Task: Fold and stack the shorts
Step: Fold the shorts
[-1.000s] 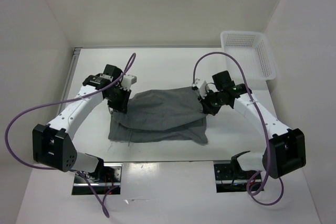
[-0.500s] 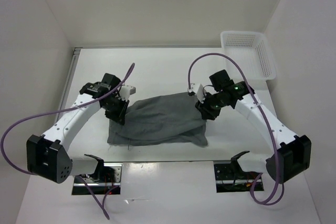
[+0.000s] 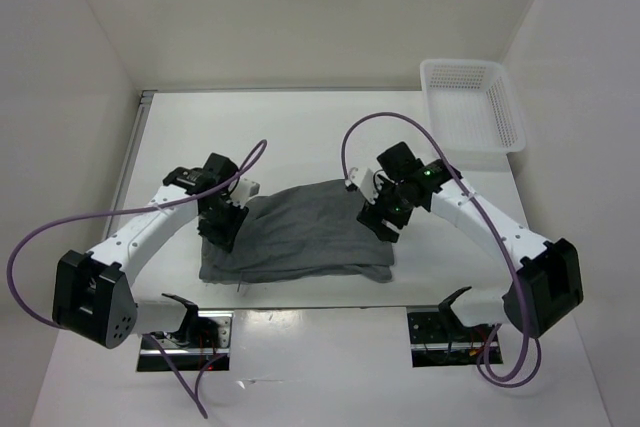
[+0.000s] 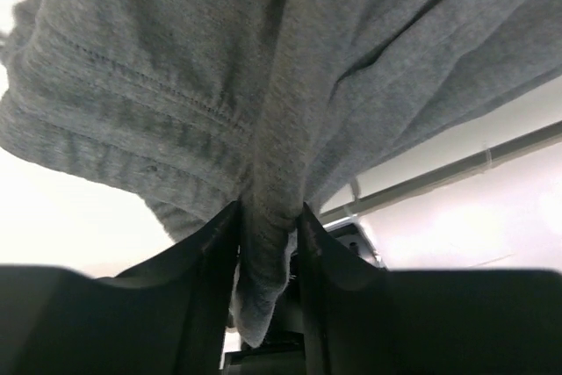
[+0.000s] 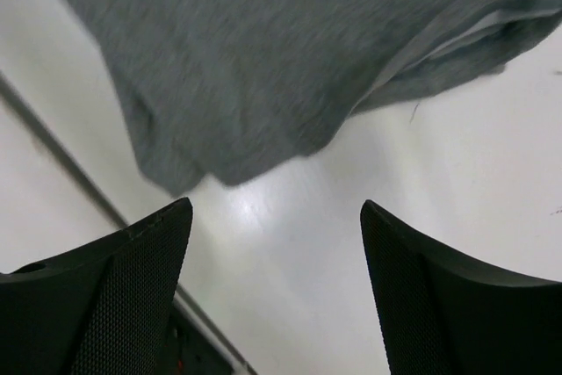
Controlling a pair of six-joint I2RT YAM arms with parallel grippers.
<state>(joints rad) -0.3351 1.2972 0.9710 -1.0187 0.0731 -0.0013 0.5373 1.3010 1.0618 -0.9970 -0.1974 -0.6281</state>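
Left wrist: fingers [image 4: 209, 298] pinch soft grey shorts [image 4: 219, 68].

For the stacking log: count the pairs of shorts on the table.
1: the shorts lie in folded layers on the table, near its front edge; the layers could hide another pair.

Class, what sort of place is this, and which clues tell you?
Probably a robot lab cell: a white table boxed by plain white walls, a left arm and right arm mounted at its near edge, grey shorts and a mesh basket as props.
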